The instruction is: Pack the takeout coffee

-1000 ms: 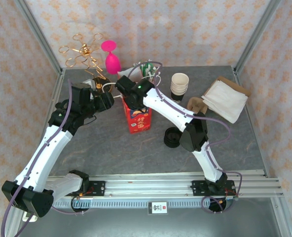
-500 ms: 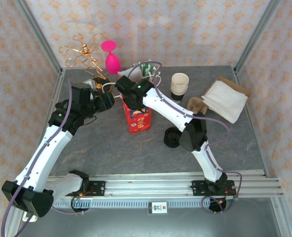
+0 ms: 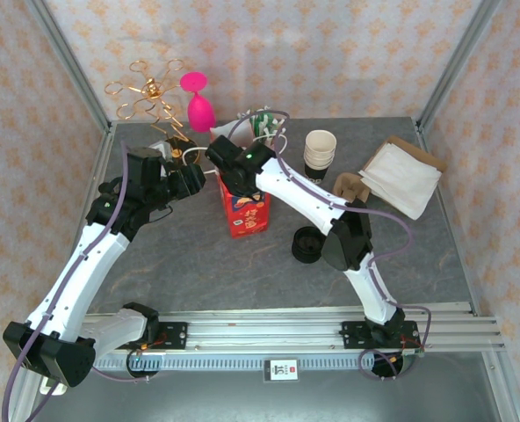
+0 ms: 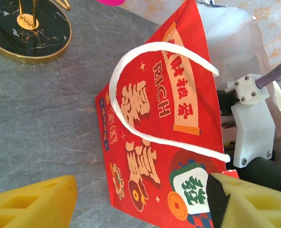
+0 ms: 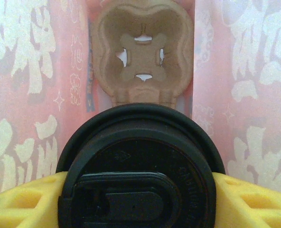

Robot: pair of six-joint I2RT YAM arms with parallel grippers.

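Where the arms meet, from above: red paper bag upright mid-table; right gripper reaches down into its mouth, left gripper sits at its left edge.
Around it, from above: stack of lidless cups and brown cup carrier to the right, pile of black lids nearer, pink goblet and gold wire stand behind.
Left wrist, claw: released; one of the yellow fingers is clear of the bag, the other touches its corner.
Left wrist, obstruction: white cord handle loops across the bag's face; the right arm's white wrist fills the mouth.
Right wrist, claw: grasping the takeout coffee at both sides.
Right wrist, location: coffee inside the bag, above a moulded pulp holder; its lid hides the cup's sides.
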